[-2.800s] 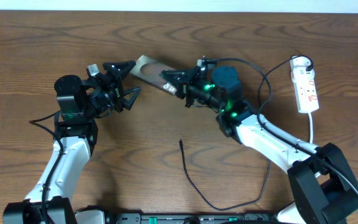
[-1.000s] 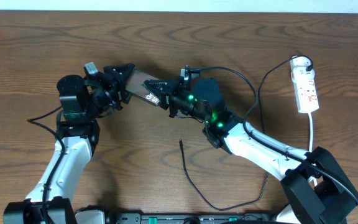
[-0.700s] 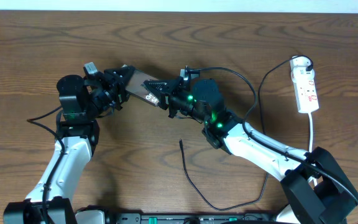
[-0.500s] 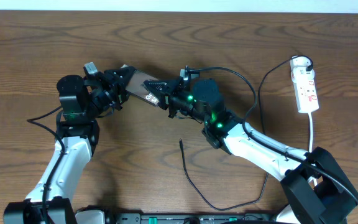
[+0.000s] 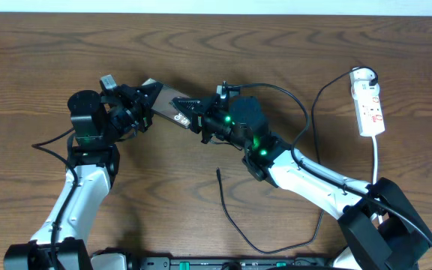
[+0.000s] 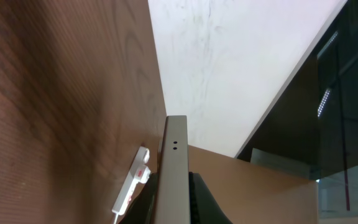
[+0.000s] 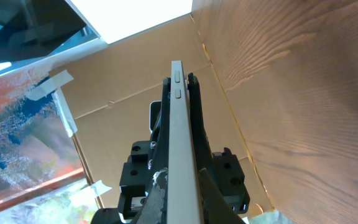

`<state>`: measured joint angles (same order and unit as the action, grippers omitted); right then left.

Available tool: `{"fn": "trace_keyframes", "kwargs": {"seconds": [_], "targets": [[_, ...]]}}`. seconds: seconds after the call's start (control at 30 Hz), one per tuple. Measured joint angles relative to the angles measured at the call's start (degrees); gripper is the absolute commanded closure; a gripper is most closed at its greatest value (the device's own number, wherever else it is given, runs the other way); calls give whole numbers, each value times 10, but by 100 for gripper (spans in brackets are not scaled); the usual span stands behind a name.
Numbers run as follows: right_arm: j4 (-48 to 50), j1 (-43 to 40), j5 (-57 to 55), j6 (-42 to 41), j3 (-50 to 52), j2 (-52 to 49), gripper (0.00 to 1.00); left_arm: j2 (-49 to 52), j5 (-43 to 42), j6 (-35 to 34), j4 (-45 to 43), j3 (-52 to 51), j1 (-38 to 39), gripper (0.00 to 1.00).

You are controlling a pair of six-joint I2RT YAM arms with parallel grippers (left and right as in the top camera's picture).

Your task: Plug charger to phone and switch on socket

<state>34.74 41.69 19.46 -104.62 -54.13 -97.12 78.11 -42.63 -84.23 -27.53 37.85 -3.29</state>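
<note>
The phone (image 5: 166, 100) is held off the table between both arms, its dark face up and its white label end toward the right arm. My left gripper (image 5: 148, 105) is shut on its left end. My right gripper (image 5: 198, 118) is shut on its right end. In the left wrist view the phone (image 6: 175, 155) shows edge-on between the jaws, and in the right wrist view its pale edge (image 7: 180, 124) does too. The charger (image 5: 227, 214) lies loose on the table with its plug tip (image 5: 218, 172) pointing up, below the right gripper. The socket (image 5: 368, 101) lies at the far right.
The socket's white cord (image 5: 376, 154) runs down the right side toward the right arm's base. A black arm cable (image 5: 306, 105) loops between the right wrist and the socket. The socket (image 6: 134, 185) also shows small in the left wrist view.
The right arm carried the phone leftward to the left gripper. In the last second the left gripper's jaws closed onto the phone's left end; the right grip stayed the same.
</note>
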Motion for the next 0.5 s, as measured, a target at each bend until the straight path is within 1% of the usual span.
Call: {"fn": "trace_keyframes", "kwargs": {"seconds": [0.27,0.33,0.4,0.43,0.47,0.5], "targets": [[0,0,0,-1,0,0,99,0,1,0,0,0,0,93],[0,0,0,-1,0,0,97,0,1,0,0,0,0,92],[0,0,0,-1,0,0,82,0,1,0,0,0,0,92],[0,1,0,-1,0,0,71,0,1,1,0,0,0,93],[2,1,2,2,0,0,56,0,2,3,2,0,0,92],[4,1,3,1,0,0,34,0,2,5,4,0,0,92]]}}
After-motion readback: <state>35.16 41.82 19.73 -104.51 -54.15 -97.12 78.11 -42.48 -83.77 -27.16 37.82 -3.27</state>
